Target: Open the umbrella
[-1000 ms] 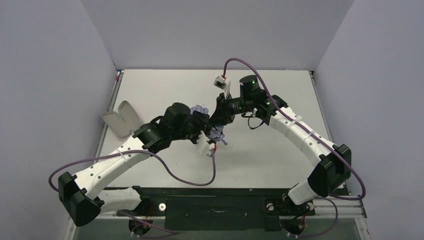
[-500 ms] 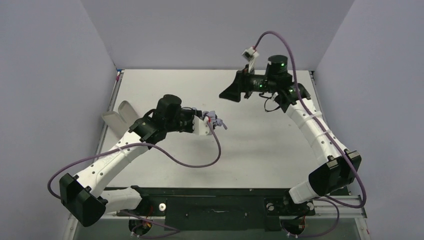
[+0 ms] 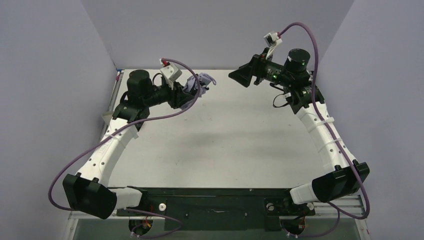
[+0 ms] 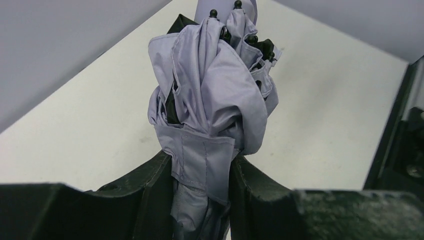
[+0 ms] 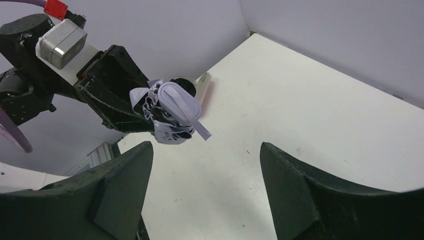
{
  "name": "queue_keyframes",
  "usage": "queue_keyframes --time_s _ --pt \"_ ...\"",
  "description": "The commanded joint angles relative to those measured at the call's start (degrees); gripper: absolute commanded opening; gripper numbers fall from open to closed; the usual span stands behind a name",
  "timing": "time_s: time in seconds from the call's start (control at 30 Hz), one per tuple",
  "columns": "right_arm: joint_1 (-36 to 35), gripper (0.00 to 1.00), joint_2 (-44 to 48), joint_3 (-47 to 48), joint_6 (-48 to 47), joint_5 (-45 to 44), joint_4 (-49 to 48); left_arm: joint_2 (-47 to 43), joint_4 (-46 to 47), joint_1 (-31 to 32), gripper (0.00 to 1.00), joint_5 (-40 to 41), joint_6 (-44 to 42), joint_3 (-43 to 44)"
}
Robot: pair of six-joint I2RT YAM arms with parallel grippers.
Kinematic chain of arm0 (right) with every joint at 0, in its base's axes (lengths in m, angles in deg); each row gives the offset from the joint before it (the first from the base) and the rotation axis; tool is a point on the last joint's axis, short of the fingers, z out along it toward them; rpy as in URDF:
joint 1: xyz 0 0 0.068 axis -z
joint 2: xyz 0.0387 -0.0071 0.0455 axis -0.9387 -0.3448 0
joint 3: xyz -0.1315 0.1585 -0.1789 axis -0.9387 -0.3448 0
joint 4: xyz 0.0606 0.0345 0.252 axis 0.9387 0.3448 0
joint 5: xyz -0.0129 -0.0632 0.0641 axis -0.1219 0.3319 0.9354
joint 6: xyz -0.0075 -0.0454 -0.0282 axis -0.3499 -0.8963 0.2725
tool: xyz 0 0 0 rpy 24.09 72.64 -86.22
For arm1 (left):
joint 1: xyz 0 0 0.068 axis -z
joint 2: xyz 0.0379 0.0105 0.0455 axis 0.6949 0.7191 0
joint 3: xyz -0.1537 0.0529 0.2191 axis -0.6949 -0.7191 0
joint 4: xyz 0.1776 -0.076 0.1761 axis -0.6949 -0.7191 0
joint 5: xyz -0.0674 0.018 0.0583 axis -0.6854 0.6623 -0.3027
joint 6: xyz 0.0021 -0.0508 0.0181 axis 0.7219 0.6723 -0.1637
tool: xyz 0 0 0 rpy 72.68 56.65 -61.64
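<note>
- The umbrella (image 4: 215, 95) is folded. Its lilac fabric is bunched in loose pleats around the black inner side, and the black rib tips are gathered at the free end.
- A flat lilac strap (image 5: 187, 112) loops across the bundle, with one end hanging clear; it looks unfastened, though the wrist views do not settle this.
- The umbrella is held in the air above the far left part of the table (image 3: 240, 145), touching no surface, with its rib-tip end pointing toward the table's middle.
- The left gripper (image 4: 202, 170) is clamped on the lower part of the bundle, one black finger pressed against each side of the fabric. The lilac handle shows at the free end, by the rib tips; the shaft is hidden.
- The right gripper (image 5: 205, 147) is spread wide and carries nothing. It hangs above the far right part of the table, well apart from the umbrella and facing it.
- A pale capsule case (image 3: 106, 118) lies at the table's left edge, mostly hidden by the left arm.
- Progress, as judged: the umbrella is lifted and presented. Extending the shaft and spreading the canopy are not yet begun, so most of the task lies ahead.
- The likely next step is for the right gripper to take the free end.
</note>
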Motion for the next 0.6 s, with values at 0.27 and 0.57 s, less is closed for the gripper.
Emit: queue_keyframes --time_s 0.27,0.57 --pt "-8.9 0.68 -1.4 1.3 3.3 -1.3 -12.6 -0.9 25.1 -0.6 0.00 -15.0 30.6 -1.7" --pt "-11.6 0.49 -3.5 1.0 4.3 -1.7 -15.5 -0.6 28.2 0.1 0.00 -16.4 34.9 -1.6"
